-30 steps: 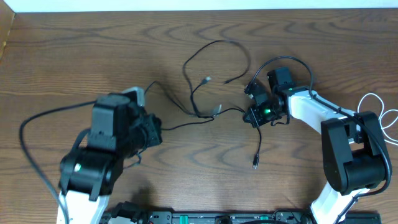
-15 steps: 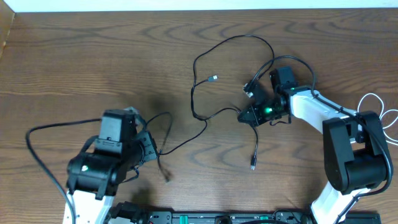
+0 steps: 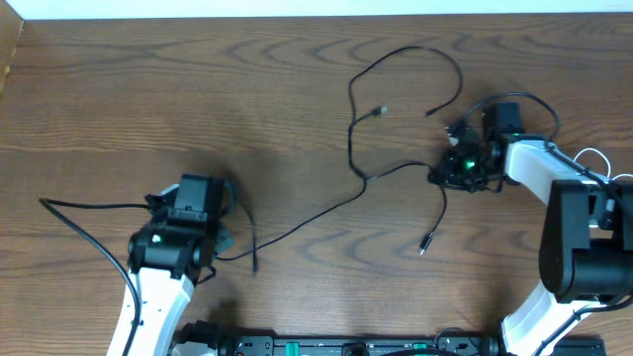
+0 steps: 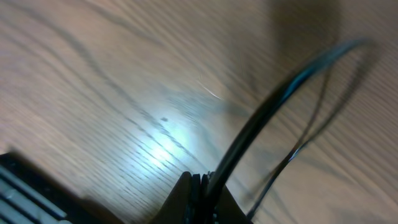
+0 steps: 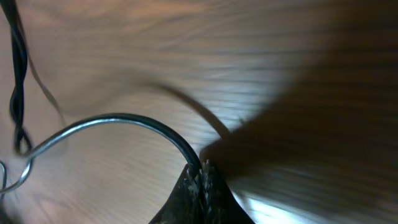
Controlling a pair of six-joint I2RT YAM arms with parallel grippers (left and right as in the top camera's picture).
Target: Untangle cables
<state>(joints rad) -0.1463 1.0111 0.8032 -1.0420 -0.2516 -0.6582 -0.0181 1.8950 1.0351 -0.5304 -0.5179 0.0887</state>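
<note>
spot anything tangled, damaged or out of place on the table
Only the black cable: pinched in both the left hand and the right hand, it loops and branches at mid-table. The white cable lies apart from it at the right edge. Nothing looks damaged.

Black-and-white arms [image 3: 160, 295] with green lights [image 3: 469, 163]

gripper [image 5: 200, 179]: bottom centre, fingertips pressed together on the cable
cable [image 5: 112, 118]: glossy, arcs up and left from the tips, then drops toward the left edge
dark strand [image 5: 17, 68]: twisted, runs down the left edge, meets the cable's low end
table [image 5: 124, 43]: wood grain, blurred
shadow [image 5: 311, 112]: covers the right side
</note>
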